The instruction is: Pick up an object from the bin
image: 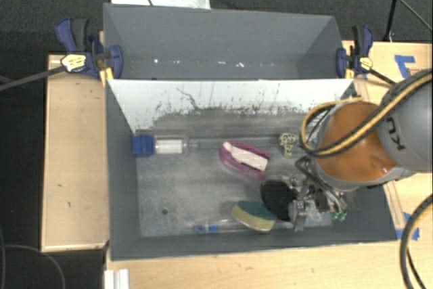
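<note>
My gripper (306,203) is low in the bin's front right part, under the arm's orange cover. Touching its left side lies a black rounded thing (275,195). Just below and left of that, a yellow-and-green sponge (253,216) rests near the front wall. A pink and white oval thing (243,158) lies a little further back, toward the middle of the bin. Whether anything is gripped is hidden by the gripper's own body.
A clear tube with a blue cap (160,145) lies at the back left. A thin blue-marked pen-like thing (206,228) sits along the front wall. A small pale speckled piece (289,141) lies at the back right, by the orange cover.
</note>
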`<action>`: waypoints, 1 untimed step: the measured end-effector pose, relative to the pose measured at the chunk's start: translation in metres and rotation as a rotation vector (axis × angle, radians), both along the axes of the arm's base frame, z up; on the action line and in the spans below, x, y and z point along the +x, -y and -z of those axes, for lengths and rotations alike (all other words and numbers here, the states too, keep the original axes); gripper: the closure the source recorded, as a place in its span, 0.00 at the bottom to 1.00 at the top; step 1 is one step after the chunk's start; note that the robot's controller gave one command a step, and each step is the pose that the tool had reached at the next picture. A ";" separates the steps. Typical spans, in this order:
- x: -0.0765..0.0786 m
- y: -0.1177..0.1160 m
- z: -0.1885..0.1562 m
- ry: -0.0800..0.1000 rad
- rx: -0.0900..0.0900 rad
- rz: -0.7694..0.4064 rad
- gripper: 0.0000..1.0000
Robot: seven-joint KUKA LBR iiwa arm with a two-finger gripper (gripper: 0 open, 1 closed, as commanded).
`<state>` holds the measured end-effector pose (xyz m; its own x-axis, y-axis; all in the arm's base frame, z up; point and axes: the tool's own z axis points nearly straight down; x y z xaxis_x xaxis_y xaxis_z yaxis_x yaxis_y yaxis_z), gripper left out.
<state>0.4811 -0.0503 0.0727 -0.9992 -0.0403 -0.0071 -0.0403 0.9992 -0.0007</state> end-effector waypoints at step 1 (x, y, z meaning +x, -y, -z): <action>0.053 0.020 -0.114 0.006 -0.001 0.018 1.00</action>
